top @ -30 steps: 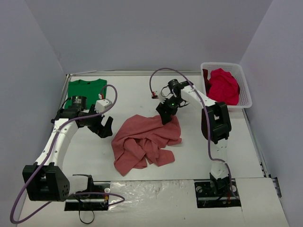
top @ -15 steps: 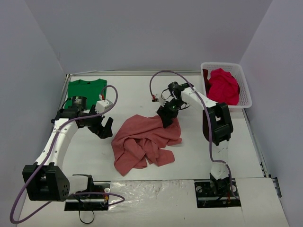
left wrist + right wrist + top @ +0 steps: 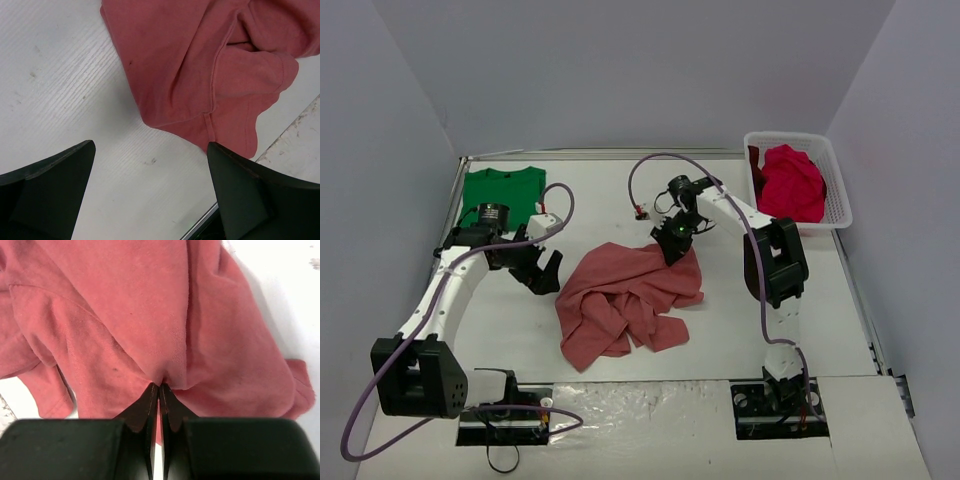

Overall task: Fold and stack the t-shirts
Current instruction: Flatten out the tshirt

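A crumpled salmon-pink t-shirt (image 3: 625, 300) lies in a heap mid-table. My right gripper (image 3: 672, 247) is shut on a pinch of its far right edge; the right wrist view shows the cloth (image 3: 150, 330) puckered at the closed tips (image 3: 159, 386). My left gripper (image 3: 542, 272) hangs open just left of the heap, and its wrist view shows a sleeve and hem (image 3: 220, 75) ahead of the spread fingers (image 3: 55, 185). A green t-shirt (image 3: 501, 193) lies flat at the far left corner. Crimson t-shirts (image 3: 792, 181) are bundled in the basket.
The white lattice basket (image 3: 837, 190) stands at the far right corner. The small red and white object (image 3: 639, 211) beyond the pink heap is the camera and its plug on my right wrist. Grey walls enclose the table on three sides.
My right gripper has closed on the pink t-shirt's far edge and shifted slightly toward the near side of the table. The left arm has moved a little toward the heap, still open.
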You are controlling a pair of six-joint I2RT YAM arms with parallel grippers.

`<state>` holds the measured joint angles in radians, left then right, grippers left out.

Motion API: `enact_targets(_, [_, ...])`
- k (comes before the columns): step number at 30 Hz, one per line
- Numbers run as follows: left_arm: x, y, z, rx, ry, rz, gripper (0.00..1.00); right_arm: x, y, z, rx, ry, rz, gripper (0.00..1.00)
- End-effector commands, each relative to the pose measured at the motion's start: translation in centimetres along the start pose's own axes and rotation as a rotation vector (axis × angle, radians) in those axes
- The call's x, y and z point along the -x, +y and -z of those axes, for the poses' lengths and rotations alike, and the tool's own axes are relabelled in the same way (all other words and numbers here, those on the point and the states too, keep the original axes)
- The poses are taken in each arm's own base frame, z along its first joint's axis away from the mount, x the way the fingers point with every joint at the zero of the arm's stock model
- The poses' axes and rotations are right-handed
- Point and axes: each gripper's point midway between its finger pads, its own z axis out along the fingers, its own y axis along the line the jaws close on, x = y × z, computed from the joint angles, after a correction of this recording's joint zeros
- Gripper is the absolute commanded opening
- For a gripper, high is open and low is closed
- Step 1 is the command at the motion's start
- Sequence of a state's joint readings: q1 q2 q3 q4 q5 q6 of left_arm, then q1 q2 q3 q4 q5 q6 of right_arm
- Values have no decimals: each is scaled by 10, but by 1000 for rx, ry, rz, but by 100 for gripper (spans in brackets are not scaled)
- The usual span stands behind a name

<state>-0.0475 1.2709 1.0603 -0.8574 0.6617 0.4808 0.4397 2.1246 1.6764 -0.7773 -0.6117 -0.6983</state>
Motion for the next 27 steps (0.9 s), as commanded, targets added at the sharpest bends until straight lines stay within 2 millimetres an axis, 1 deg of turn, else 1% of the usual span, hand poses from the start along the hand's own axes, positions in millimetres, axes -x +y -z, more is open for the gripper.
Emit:
enact_targets(1, [2, 0, 2, -1, 6, -38, 94, 14, -6, 43, -82, -45, -8, 0])
enact_targets(2, [1, 0, 1, 1, 10, -36, 94, 17, -12, 52, -106, -66, -15, 0])
enact_targets(3, [1, 0, 0, -2, 12, -41, 94, 25, -20, 66, -136, -99, -16, 0])
enact_targets(4, [1, 1, 0, 1, 12, -42, 94, 24, -33, 82, -171, -132, -59, 0])
enact_targets(6, [1, 1, -2, 2, 16, -45, 94, 26, -49, 103, -214, -176, -92, 0])
enact_targets(7, [0, 2, -3, 6, 21, -45, 94, 25, -64, 123, -253, -216, -127, 0])
enact_targets(10, [-2, 3, -4, 14, 34, -54, 94, 22, -81, 149, -297, -267, -158, 0])
enact_targets(11, [-3, 3, -5, 11, 38, -56, 94, 15, -88, 158, -314, -280, -177, 0])
enact_targets(13, [-4, 1, -7, 8, 48, -66, 94, 11, -89, 163, -313, -294, -182, 0])
enact_targets(14, [-5, 1, -9, 2, 53, -70, 94, 6, -91, 163, -313, -288, -186, 0])
enact_targets(15, [-4, 1, -12, -1, 55, -74, 94, 6, -90, 162, -310, -288, -185, 0])
enact_targets(19, [-7, 0, -30, -37, 102, -90, 94, -2, -88, 151, -284, -268, -195, 0])
enact_targets(21, [-2, -7, -37, -76, 104, -104, 94, -7, -89, 145, -275, -253, -200, 0])
enact_targets(22, [-2, -8, -45, -101, 117, -98, 94, -8, -89, 143, -271, -249, -202, 0])
enact_targets(23, [-1, -14, -50, -128, 125, -107, 94, -10, -89, 141, -265, -246, -204, 0])
enact_targets(24, [6, -20, -54, -161, 114, -105, 94, -13, -88, 136, -256, -238, -207, 0])
enact_targets(25, [3, -22, -63, -195, 142, -87, 94, -14, -87, 134, -249, -235, -207, 0])
enact_targets(26, [3, -30, -68, -228, 166, -87, 94, -16, -86, 132, -244, -230, -210, 0])
enact_targets(27, [7, -32, -72, -246, 170, -85, 94, -18, -87, 131, -244, -227, -211, 0])
